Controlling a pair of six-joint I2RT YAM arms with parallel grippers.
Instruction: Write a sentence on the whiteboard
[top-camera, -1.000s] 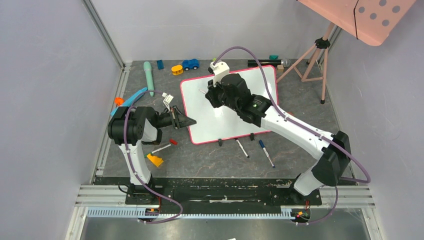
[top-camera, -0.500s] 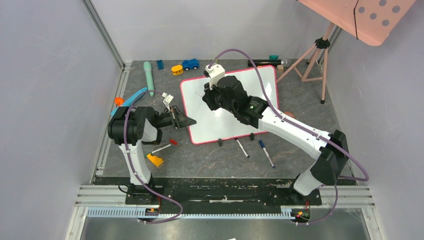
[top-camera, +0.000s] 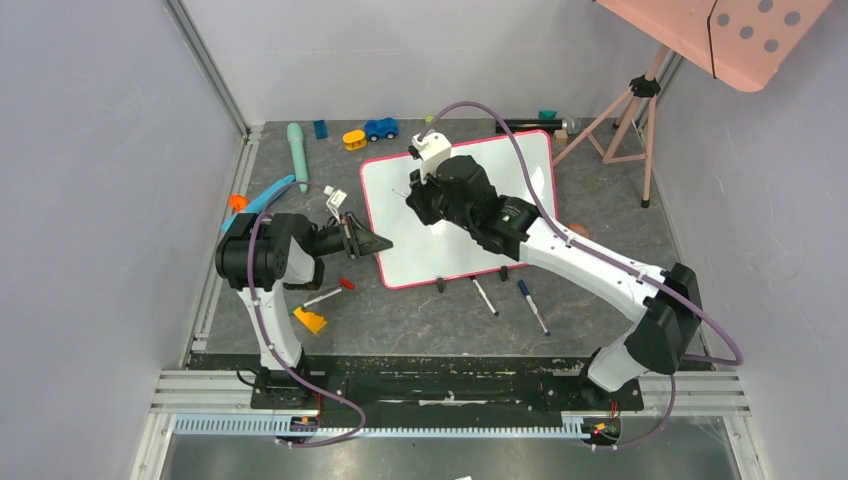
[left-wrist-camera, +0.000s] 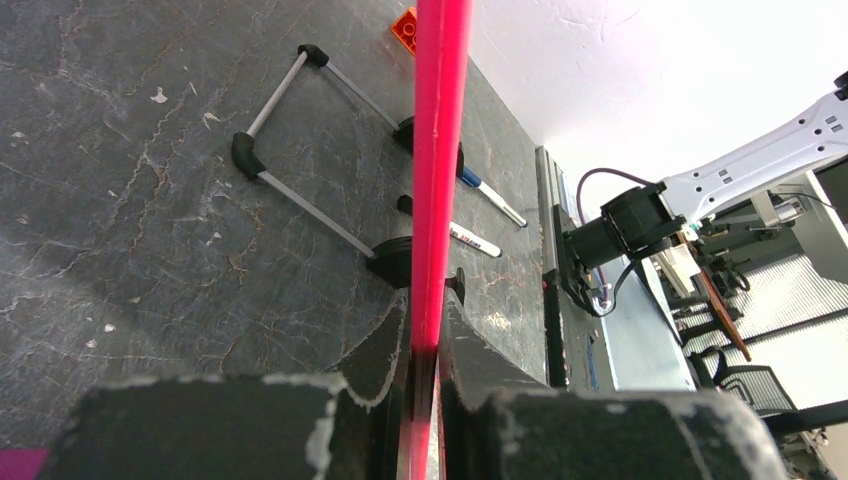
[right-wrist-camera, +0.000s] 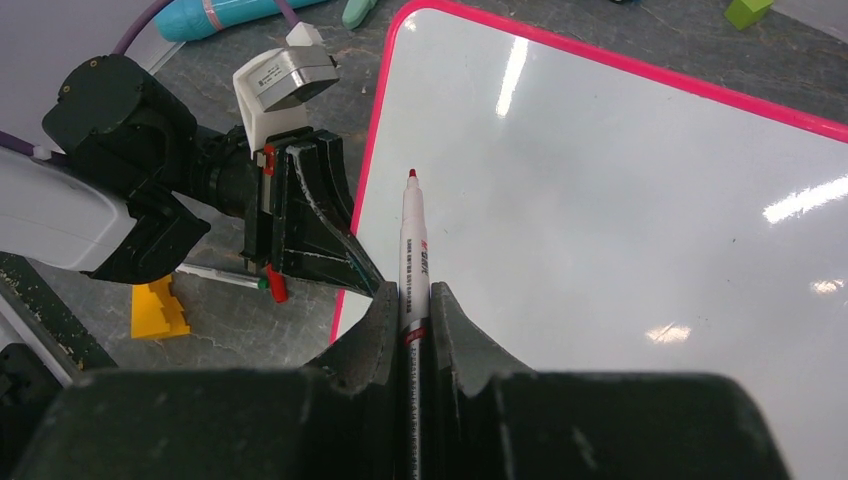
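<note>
Shifts the right claw (right-wrist-camera: 413, 296), pinching a red marker (right-wrist-camera: 413, 238), leftward to the far-left corner of the blank whiteboard (top-camera: 425, 250) on the worktop (top-camera: 400, 315); clamps its edge in the left claw (left-wrist-camera: 425, 335). No sentence begun.

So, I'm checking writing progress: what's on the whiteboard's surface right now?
Nothing written shows on the whiteboard, only glare. The right gripper holds a red marker just inside its pink frame. The patch beneath that gripper is covered.
</note>
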